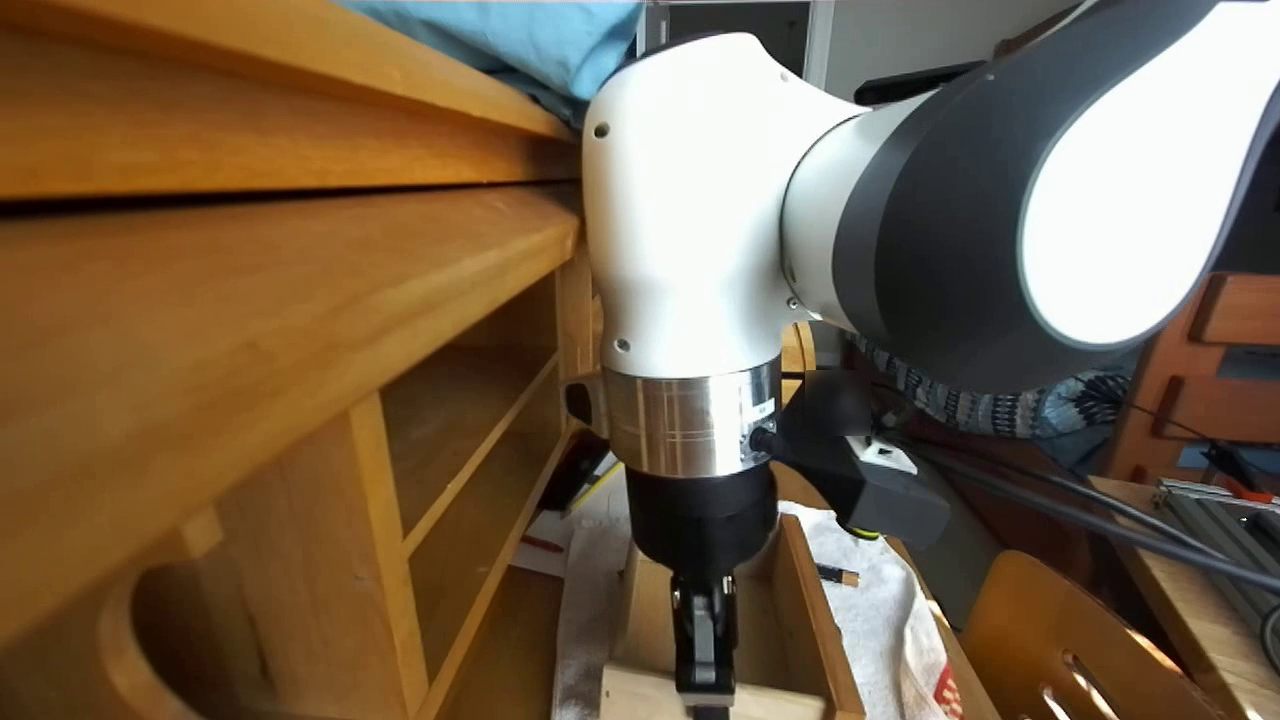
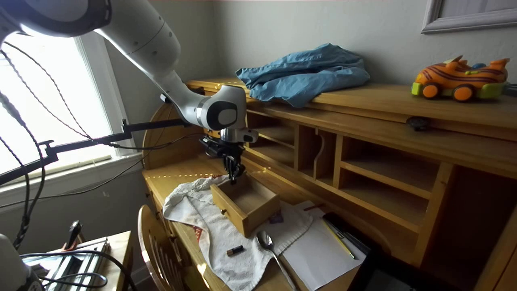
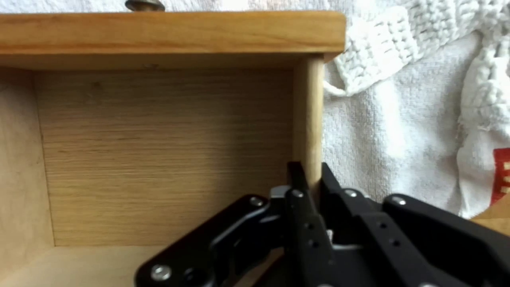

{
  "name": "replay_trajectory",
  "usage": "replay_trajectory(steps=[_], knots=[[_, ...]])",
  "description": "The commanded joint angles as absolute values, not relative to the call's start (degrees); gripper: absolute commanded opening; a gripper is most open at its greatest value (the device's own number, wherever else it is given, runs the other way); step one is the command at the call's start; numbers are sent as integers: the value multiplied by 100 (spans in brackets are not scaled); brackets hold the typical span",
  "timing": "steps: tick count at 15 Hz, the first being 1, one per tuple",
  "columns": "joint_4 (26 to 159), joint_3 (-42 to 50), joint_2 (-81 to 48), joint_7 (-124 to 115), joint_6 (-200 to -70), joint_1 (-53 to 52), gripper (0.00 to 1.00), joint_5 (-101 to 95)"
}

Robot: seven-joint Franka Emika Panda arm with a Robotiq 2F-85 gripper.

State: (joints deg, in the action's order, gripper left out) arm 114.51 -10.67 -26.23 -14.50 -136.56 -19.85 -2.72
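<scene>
Black gripper [image 3: 310, 172] pinches one side wall [image 3: 313, 107] of a wooden drawer [image 3: 171, 34] (resting on a white towel [image 3: 370, 135]).

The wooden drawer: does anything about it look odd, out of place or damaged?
The drawer looks out of place: it stands on a rumpled towel on top of the desk, whereas one expects it slid inside. The tool is closed on one side wall. I see no damage.
</scene>
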Motion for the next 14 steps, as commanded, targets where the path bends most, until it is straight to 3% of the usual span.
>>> replay_trajectory(steps=[1,10,14], knots=[[11175,-1076,-2752,-1582,-13303,-1998,37,-90],[11691,-1268,-2283,-1671,-13122,-1927,98,313],[11905,-1414,-2006,-1553,-12606,-1895,100,601]])
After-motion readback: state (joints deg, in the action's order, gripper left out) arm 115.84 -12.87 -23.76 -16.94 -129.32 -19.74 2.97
